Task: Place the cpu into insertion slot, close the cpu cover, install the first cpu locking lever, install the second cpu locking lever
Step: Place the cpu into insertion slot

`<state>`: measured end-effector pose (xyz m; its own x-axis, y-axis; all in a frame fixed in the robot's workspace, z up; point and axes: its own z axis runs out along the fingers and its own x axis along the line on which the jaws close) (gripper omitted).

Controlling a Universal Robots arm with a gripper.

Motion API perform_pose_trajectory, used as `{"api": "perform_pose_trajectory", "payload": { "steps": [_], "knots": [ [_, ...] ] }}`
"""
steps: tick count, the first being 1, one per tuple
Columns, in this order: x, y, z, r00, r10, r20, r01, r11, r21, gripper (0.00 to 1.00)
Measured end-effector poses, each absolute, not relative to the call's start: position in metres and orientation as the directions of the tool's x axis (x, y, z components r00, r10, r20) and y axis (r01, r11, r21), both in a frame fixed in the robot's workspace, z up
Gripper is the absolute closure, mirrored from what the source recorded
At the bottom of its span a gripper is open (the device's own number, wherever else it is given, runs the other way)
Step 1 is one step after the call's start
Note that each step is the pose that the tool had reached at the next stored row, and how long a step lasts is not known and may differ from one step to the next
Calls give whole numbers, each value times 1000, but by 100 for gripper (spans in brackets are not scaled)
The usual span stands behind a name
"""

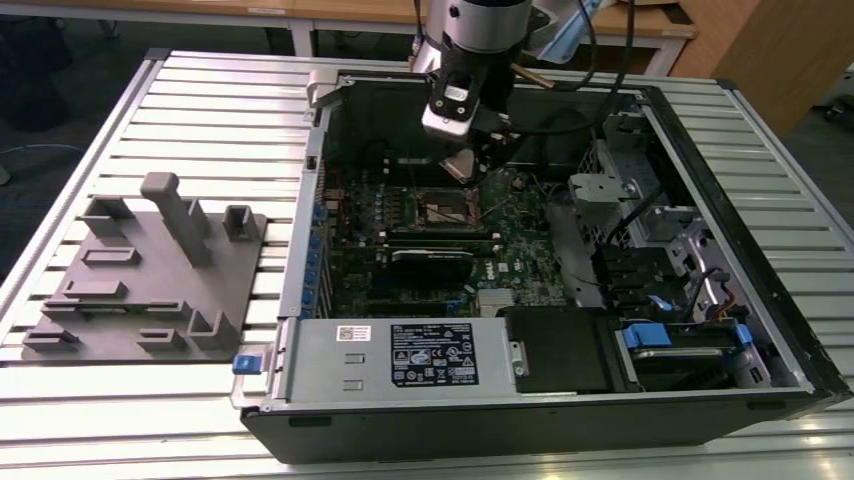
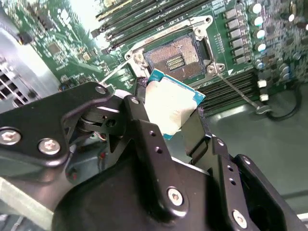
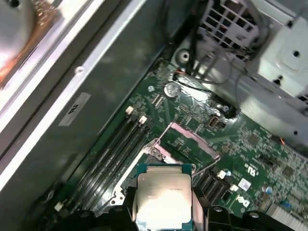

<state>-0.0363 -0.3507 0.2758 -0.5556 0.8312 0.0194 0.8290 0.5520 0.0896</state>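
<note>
My gripper (image 2: pixel 172 118) is shut on the cpu (image 2: pixel 174 103), a flat square chip with a silver top and a teal edge, held by two opposite sides. In the exterior view the gripper (image 1: pixel 474 160) hangs over the green motherboard, a little beyond the insertion slot (image 1: pixel 447 208). The slot (image 2: pixel 175 57) lies open just past the chip, its dark contact field bare. In the first wrist view the cpu (image 3: pixel 163 199) hovers in front of the raised cpu cover (image 3: pixel 195 141). A thin wire lever (image 2: pixel 238 91) sticks out free beside the slot.
The board sits in an open computer case (image 1: pixel 641 395) on a slatted table. Long black memory slots (image 2: pixel 139 19) run beside the socket. A drive cage and cables (image 1: pixel 641 230) fill the exterior view's right. A grey fixture block (image 1: pixel 147 270) stands outside the case.
</note>
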Motion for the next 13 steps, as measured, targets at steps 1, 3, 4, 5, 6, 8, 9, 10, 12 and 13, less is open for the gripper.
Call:
{"api": "perform_pose_trajectory", "payload": {
  "steps": [1, 3, 4, 5, 6, 8, 9, 10, 12, 13],
  "knots": [
    [-36, -351, 276, -539, 842, 19, 840, 536, 90, 46],
    [-36, -351, 275, -509, 861, 19, 858, 505, 90, 46],
    [-36, -351, 275, -493, 870, 19, 867, 490, 90, 46],
    [-36, -351, 275, -477, 879, 19, 876, 474, 90, 46],
    [-36, -351, 275, -462, 887, 19, 884, 458, 90, 46],
    [-36, -351, 275, -428, 903, 19, 901, 425, 90, 46],
    [-36, -351, 275, -412, 911, 19, 908, 409, 90, 46],
    [-36, -351, 274, -396, 918, 19, 915, 392, 90, 46],
    [-36, -351, 274, -362, 932, 19, 929, 359, 90, 46],
    [-36, -351, 274, -345, 938, 19, 935, 342, 90, 46]
  ]
}}
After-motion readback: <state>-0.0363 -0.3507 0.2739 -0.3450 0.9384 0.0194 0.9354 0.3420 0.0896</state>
